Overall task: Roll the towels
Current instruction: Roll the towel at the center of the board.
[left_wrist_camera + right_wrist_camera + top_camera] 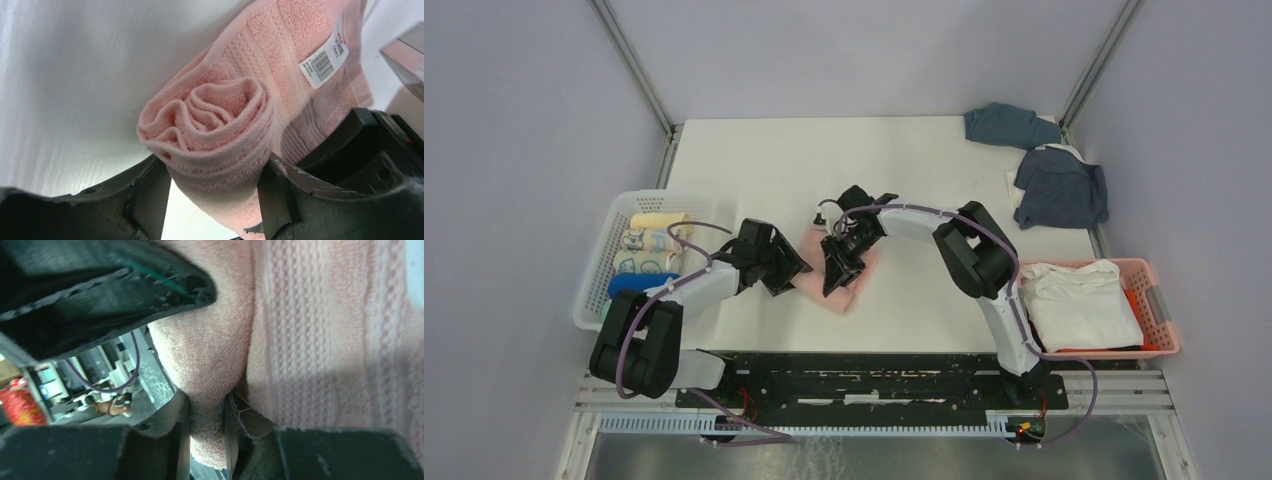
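Note:
A pink towel lies mid-table, partly rolled. In the left wrist view its rolled end shows a spiral, and a white barcode label sits on the flat part behind. My left gripper straddles that rolled end, a finger pressed against each side. My right gripper is at the roll's other side, pinching a thick fold of the same pink towel between its fingers. More towels lie around the table.
A white lattice basket at the left holds several rolled towels. A pink basket at the right holds a folded white towel. Two dark blue towels lie crumpled at the back right.

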`<state>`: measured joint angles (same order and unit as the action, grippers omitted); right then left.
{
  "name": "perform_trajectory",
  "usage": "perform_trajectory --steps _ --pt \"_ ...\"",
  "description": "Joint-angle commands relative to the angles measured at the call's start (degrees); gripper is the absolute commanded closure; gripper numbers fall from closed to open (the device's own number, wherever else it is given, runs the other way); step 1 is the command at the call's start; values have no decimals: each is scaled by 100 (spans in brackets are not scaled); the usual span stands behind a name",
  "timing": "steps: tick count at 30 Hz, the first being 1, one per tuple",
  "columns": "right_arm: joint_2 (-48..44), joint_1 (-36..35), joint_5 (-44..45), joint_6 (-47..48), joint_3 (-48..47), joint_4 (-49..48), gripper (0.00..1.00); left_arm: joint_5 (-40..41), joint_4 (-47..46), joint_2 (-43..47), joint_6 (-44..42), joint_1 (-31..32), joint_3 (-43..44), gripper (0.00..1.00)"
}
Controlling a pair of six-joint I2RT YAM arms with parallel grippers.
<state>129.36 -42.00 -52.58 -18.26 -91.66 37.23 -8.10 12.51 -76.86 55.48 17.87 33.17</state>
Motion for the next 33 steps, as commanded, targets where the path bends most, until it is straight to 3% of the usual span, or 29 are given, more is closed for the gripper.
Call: perform_trajectory --steps 1,5,7,11,19,33 --pt "-652 -143 1475 236 473 29 68 477 208 -476 -176 -18 -153 38" --pt "-1497 -317 2502 418 836 -229 58 507 287 -619 -316 -20 -120 44" --pt "-2065 -562 3542 678 1112 -406 50 487 360 -684 -404 -18 -50 44" --pt "-2702 -1030 4784 1063 1512 -851 38 470 464 -772 -514 -12 77 44" --pt "-3210 -2023 6187 1853 1954 -1668 36 417 540 -921 -623 -11 252 44" --pt "-2154 -2481 6996 2229 2100 -1707 36 308 550 -1182 -811 -11 435 42"
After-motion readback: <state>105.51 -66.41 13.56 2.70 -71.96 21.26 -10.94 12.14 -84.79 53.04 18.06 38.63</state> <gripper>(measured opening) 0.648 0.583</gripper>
